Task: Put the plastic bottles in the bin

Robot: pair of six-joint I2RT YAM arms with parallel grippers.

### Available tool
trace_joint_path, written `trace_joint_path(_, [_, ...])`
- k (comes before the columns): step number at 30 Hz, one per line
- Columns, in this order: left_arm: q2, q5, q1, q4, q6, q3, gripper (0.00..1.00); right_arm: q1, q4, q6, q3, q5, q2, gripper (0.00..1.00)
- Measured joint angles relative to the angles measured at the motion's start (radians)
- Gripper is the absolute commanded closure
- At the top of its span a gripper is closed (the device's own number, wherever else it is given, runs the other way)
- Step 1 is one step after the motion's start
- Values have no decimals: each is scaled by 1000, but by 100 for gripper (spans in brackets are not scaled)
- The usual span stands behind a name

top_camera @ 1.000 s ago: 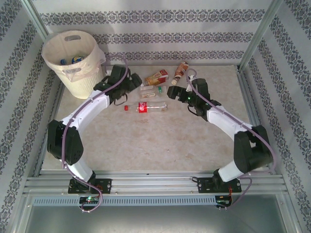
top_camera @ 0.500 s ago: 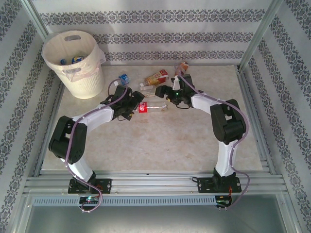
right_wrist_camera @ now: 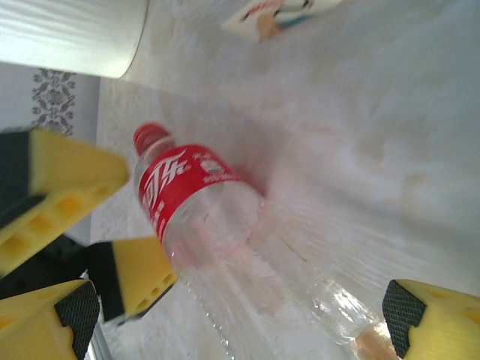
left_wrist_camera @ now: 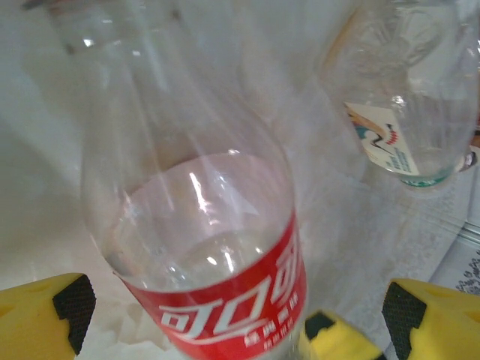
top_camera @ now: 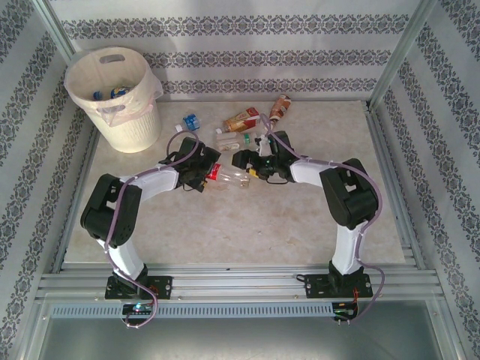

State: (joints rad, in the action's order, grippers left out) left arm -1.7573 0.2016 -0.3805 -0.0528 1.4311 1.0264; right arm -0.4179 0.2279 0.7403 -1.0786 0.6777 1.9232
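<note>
Motion in the last second brought both arms onto the red-label bottle (top_camera: pixel 229 176) — it lies between the spread fingers of left gripper (left_wrist_camera: pixel 240 306) and right gripper (right_wrist_camera: pixel 240 313) alike, ungripped — so a pickup seems next, with the bin (top_camera: pixel 133 124) well beyond the left gripper.

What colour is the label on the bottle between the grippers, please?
Red label with white lettering; clearest in left wrist view.

Red-labelled bottle (left_wrist_camera: pixel 206 247) sits inside the wide-spread left claw (left_wrist_camera: pixel 234 315) — a second clear bottle (left_wrist_camera: pixel 401 105) (pale label) lies beyond.
</note>
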Motion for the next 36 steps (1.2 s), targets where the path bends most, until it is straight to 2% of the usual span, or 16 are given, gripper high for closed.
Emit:
trace_joint_path(4, [-8,-7,0,-7,-2,-2,1,-47,55,-3,52,27,-40,2])
trace_joint_path(10, [-32,-7,0,-48,-64,14,7,-71,85,-9,71,29,-86,2])
trace_joint_path(20, [-82,-8,-4,-136,-168,70,19,0,107,-6,146,-111,-232,2])
trace_joint_path(27, [-97,-19,-6,-187,-216,97,36,13,116,-14,172,-180,-302,2])
trace_joint_path(36, [-100,-57,-6,-203,-330,131,44,17,113,-92,218,-255,-392,2])
